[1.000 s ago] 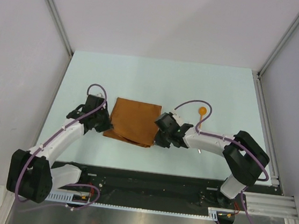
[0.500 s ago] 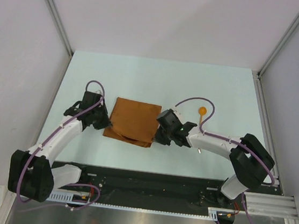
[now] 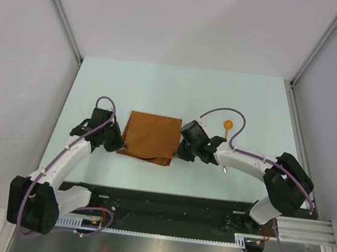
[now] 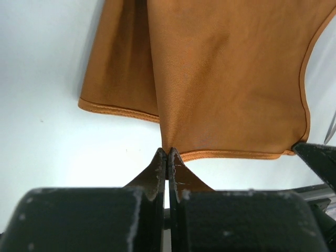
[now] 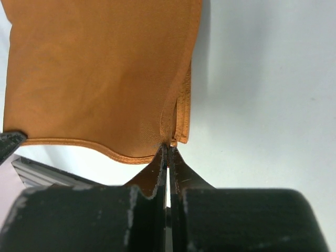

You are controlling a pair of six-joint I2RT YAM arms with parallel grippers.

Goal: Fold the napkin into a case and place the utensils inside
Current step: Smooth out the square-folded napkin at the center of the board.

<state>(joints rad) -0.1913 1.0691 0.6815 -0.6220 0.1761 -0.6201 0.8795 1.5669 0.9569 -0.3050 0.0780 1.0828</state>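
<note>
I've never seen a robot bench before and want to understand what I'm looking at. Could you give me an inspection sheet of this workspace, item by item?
Surface: pale green table, flat and matte.
Job's things: rust-orange napkin folded, not yet a narrow case; spoon with an orange bowl lies right of it, outside the cloth; fork not clearly seen.
Clutter: nothing seen.
Jaws: left jaws shut on the napkin's near left edge; right jaws shut on its near right corner.
Cables: purple cables loop along both arms.
Surroundings: white walls, metal frame posts, black rail at the near edge.
</note>
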